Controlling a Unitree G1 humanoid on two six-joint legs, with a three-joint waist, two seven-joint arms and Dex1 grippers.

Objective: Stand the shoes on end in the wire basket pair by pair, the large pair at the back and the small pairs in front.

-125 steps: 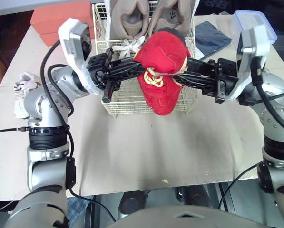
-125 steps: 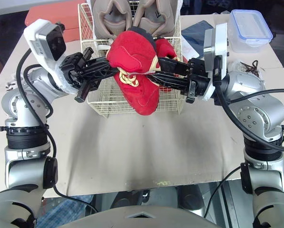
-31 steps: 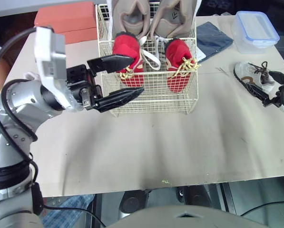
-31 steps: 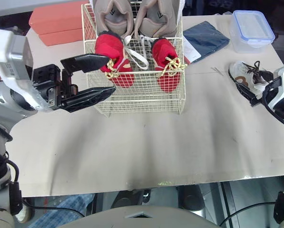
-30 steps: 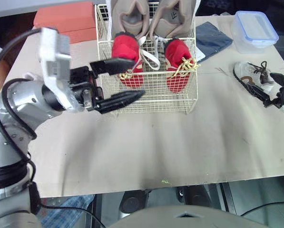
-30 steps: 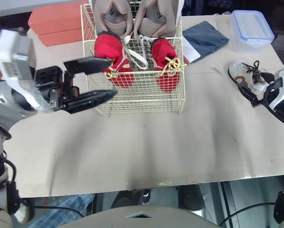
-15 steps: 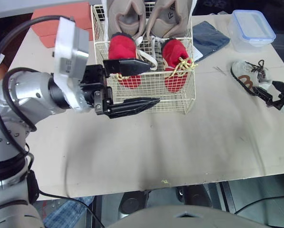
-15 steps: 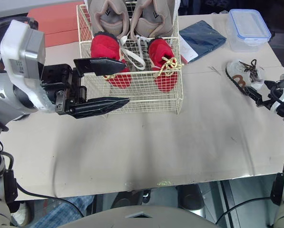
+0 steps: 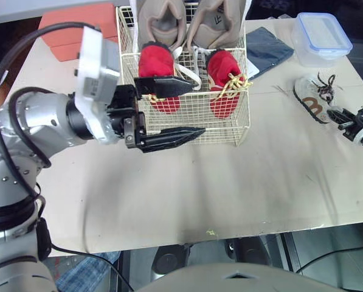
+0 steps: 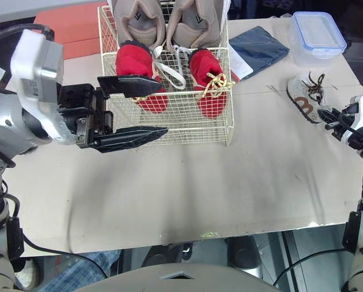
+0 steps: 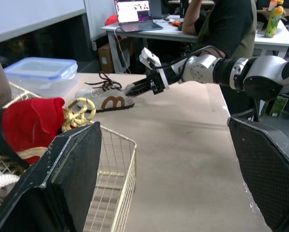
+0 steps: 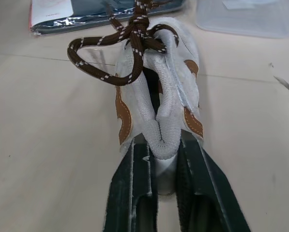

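White sneaker (image 10: 303, 97), on the desk (image 10: 230, 194) well right of the wire basket (image 10: 169, 140), is pinched at the heel by the right gripper (image 12: 164, 154), the left gripper (image 10: 163, 105) is held wide before the basket, and a firm, centred heel hold is advised for lifting.

Both eye views look down from the head over the tabletop (image 9: 230, 194), sharing the wire basket (image 9: 221, 131) and nearly the same scene, offset slightly sideways from each other. Left wrist view looks low across the tabletop, past a basket corner, toward the white shoe (image 11: 108, 99); right wrist view sits close behind that shoe's heel, facing along it.
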